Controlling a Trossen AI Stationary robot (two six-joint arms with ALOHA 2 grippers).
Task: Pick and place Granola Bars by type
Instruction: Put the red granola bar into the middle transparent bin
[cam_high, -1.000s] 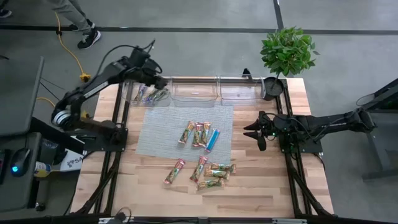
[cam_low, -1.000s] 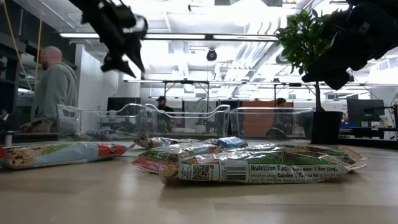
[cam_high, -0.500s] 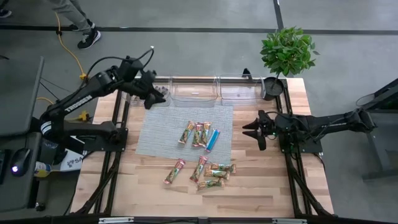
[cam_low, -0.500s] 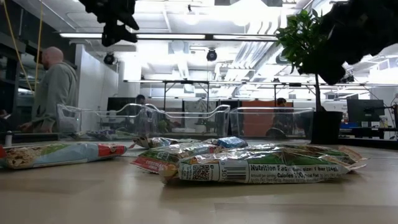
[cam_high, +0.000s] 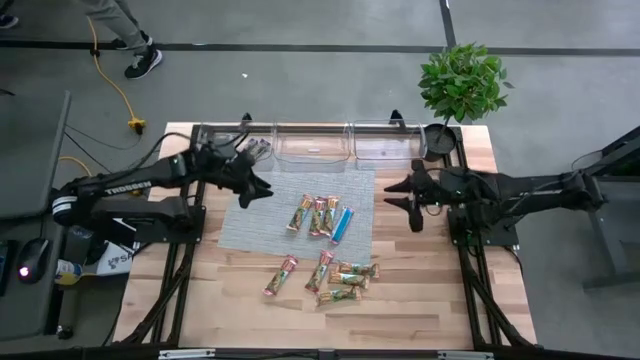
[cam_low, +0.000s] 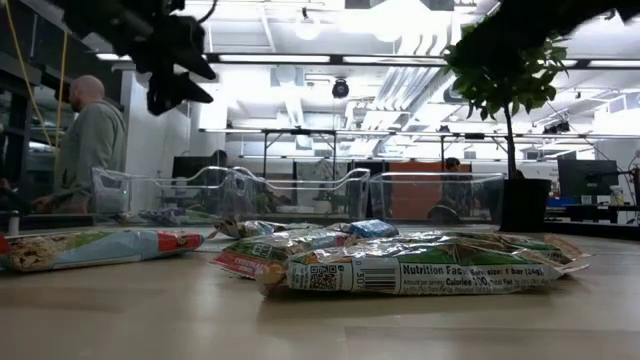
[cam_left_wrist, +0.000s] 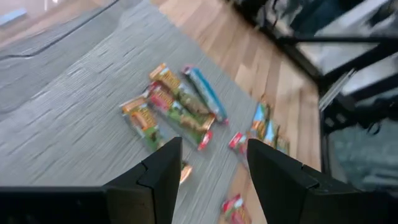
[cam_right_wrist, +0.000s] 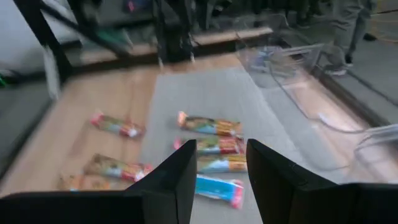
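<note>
Several granola bars lie flat on the table. A cluster (cam_high: 318, 215) with one bright blue bar (cam_high: 342, 224) lies on the grey mat (cam_high: 250, 225), and several more (cam_high: 335, 275) lie on the bare wood nearer the front. A few bars (cam_high: 252, 150) lie in the left clear bin (cam_high: 215, 150). My left gripper (cam_high: 255, 192) is open and empty above the mat's far left corner. My right gripper (cam_high: 389, 194) is open and empty above the mat's right edge. The cluster also shows past the open fingers in the left wrist view (cam_left_wrist: 177, 106) and in the right wrist view (cam_right_wrist: 211, 146).
Three clear bins stand in a row along the far edge, the middle one (cam_high: 312, 143) and the right one (cam_high: 385, 142) among them. A potted plant (cam_high: 462, 80) stands at the far right corner. A person (cam_low: 88, 140) stands in the room beyond the table.
My left gripper has left the spot over the left bin and gone toward the near edge and a little right, and is now over the mat's far left corner. My right gripper has risen and gone a little toward the far edge. The bars have not moved.
</note>
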